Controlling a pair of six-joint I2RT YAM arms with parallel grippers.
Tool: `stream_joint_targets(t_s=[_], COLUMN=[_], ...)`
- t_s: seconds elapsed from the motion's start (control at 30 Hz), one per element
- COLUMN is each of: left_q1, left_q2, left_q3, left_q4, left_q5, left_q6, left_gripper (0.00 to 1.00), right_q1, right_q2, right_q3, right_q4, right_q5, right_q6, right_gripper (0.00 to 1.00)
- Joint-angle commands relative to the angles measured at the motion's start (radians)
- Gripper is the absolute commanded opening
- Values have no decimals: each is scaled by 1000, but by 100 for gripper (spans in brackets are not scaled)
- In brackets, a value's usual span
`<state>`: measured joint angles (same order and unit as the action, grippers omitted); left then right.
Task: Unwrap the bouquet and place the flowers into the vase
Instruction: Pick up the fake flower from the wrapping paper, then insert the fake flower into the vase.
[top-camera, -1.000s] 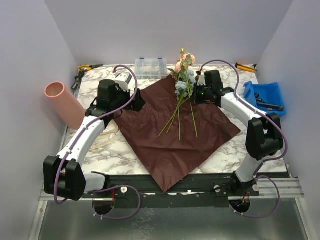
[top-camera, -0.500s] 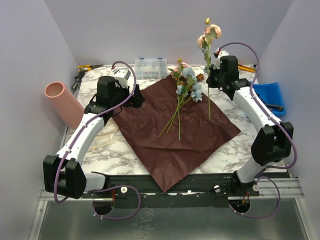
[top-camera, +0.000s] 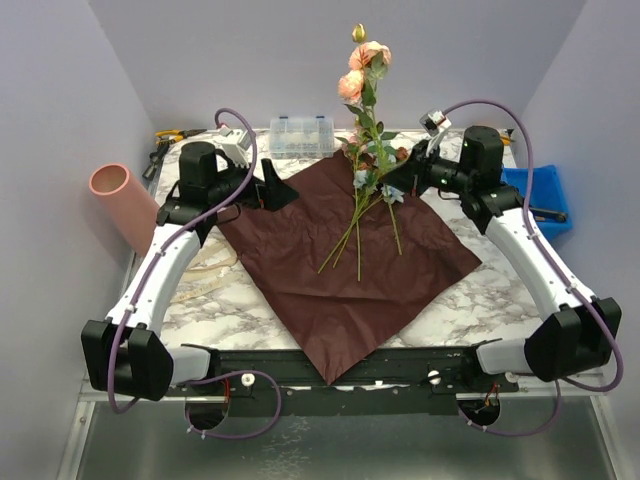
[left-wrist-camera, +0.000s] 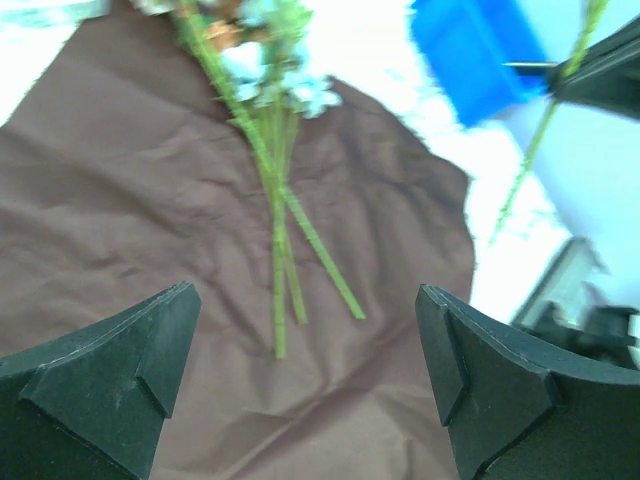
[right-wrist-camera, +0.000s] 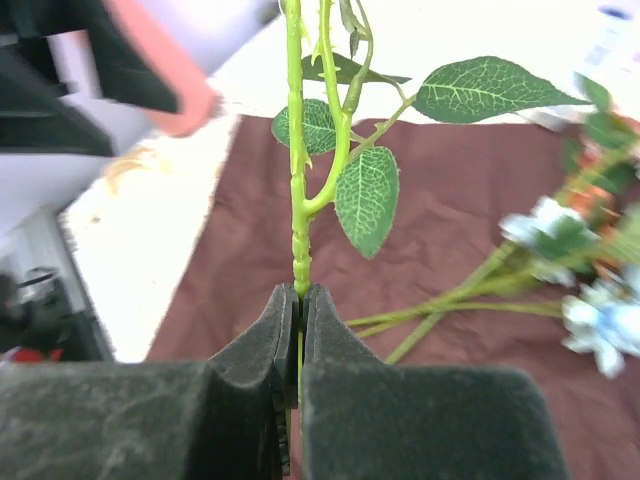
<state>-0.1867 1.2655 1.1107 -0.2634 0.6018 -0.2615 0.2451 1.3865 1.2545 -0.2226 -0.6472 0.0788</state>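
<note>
One pink flower stem (top-camera: 372, 120) stands nearly upright over the far middle of the table (top-camera: 450, 300). It has two peach-pink blooms and a bud at the top, and its thin lower end is over the maroon sheet (top-camera: 340, 290). The right fingers (right-wrist-camera: 285, 330) are pressed together on the green stem just below its leaves. The right arm stretches from the near right corner along the table's right side, wrist turned inward. The other flowers (top-camera: 362, 200) lie loose on the far part of the sheet, heads away from the arms and stems fanned toward the near side. The left arm runs up the left side, and the left fingers (top-camera: 278, 190) stand wide apart with nothing between them, by the sheet's left corner. The vase (top-camera: 128, 205) is at the table's left edge, mouth tilted up; the left arm hides its lower end, so I cannot tell whether it lies or leans. The right wrist view cuts off the blooms, and the left wrist view is blurred. The stem is knobbly with veined leaves, the sheet creased and matt, the table marble-patterned, and the vase a smooth cylinder. A blue bin (top-camera: 545, 195) sits partly behind the right arm.
</note>
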Motion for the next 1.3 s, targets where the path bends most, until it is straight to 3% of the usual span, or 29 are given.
stream_joint_targets(t_s=[0.0, 0.2, 0.4, 0.67, 0.97, 1.27], left_q1=[9, 0, -38, -99, -116, -126], left_q2=[-17, 20, 87, 173, 228, 256], left_q3=[70, -15, -16, 3, 26, 42], left_q4=[115, 550, 767, 902, 911, 917], left_q5=[329, 405, 335, 228, 154, 138], left_q6=[-206, -508, -630, -691, -680, -669], left_gripper=[96, 83, 74, 64, 63, 56], right_q1=[24, 32, 67, 115, 144, 175], right_q2=[-28, -2, 36, 104, 121, 134], right_q3=[-75, -134, -143, -129, -128, -155], right_q4=[199, 388, 403, 398, 409, 421], right_q5=[-326, -400, -350, -313, -342, -355], right_q6=[182, 354, 386, 388, 379, 374], right_gripper=[1, 1, 1, 1, 1, 1])
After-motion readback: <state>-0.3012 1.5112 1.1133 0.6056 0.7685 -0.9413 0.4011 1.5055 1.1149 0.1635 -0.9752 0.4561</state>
